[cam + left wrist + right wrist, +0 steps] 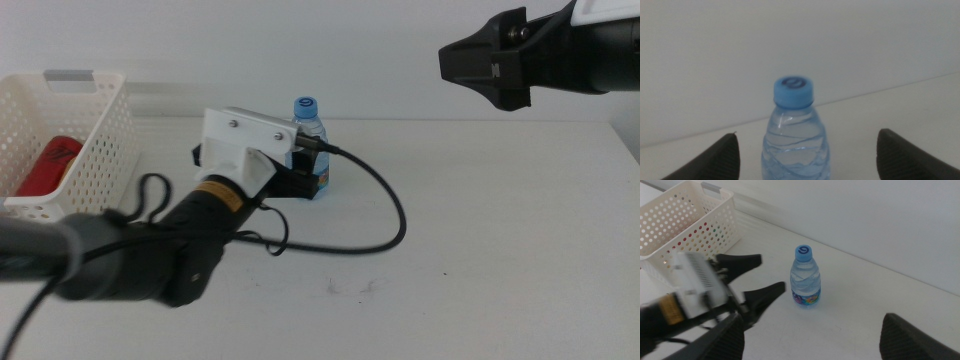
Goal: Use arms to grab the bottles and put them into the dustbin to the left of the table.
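The small blue-capped water bottle (309,127) stands upright at the back middle of the white table (480,240). My left gripper (303,183) is right at it, low, with jaws open. In the left wrist view the bottle (794,145) is centred ahead of the left gripper (807,133). The right wrist view shows the left gripper (771,272) with its tips just short of the bottle (805,277). My right gripper (447,63) hangs high at the back right, open and empty (812,316). The red can (45,165) lies in the white dustbin (95,150). The yellow-liquid bottle is out of view.
The dustbin (675,225) sits at the table's left edge. The left arm's black cable (385,225) loops over the table to the right of the bottle. Faint scuff marks (350,288) are near the front middle.
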Robot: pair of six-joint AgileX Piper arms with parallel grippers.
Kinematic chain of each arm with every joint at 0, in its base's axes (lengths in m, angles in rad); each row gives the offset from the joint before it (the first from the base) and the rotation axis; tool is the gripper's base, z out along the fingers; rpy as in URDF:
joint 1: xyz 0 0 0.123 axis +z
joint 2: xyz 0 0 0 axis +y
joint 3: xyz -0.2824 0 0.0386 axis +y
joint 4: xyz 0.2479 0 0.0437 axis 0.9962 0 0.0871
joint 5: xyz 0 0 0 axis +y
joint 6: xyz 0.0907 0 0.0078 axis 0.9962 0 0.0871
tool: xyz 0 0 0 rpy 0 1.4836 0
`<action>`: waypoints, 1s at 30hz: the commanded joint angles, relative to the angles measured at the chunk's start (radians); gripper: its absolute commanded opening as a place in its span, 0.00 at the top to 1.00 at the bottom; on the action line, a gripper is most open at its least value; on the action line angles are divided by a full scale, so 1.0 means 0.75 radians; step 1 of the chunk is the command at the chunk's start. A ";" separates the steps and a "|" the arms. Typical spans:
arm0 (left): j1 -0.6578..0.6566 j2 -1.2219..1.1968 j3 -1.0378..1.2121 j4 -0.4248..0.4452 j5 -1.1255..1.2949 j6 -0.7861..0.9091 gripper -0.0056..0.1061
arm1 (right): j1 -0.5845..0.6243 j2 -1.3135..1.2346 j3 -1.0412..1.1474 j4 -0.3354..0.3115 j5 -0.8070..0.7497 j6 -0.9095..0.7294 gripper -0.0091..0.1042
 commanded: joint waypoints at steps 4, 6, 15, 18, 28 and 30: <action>0.004 0.165 -0.137 -0.068 -0.028 -0.016 0.11 | 0.003 -0.002 0.003 -0.004 -0.009 -0.007 0.14; 0.004 0.212 -0.178 -0.068 -0.028 -0.007 0.11 | 0.003 -0.002 0.003 -0.004 -0.009 -0.007 0.14; 0.018 0.348 -0.280 -0.070 -0.028 -0.011 0.11 | 0.003 -0.002 0.003 -0.004 -0.009 -0.007 0.14; 0.032 0.387 -0.311 -0.081 -0.026 -0.011 0.11 | 0.003 -0.002 0.003 -0.004 -0.009 -0.007 0.14; 0.045 0.562 -0.464 -0.083 -0.021 -0.020 0.11 | 0.003 -0.002 0.003 -0.004 -0.009 -0.007 0.14; 0.045 0.590 -0.499 -0.083 -0.021 -0.020 0.11 | 0.003 -0.002 0.003 -0.004 -0.009 -0.007 0.14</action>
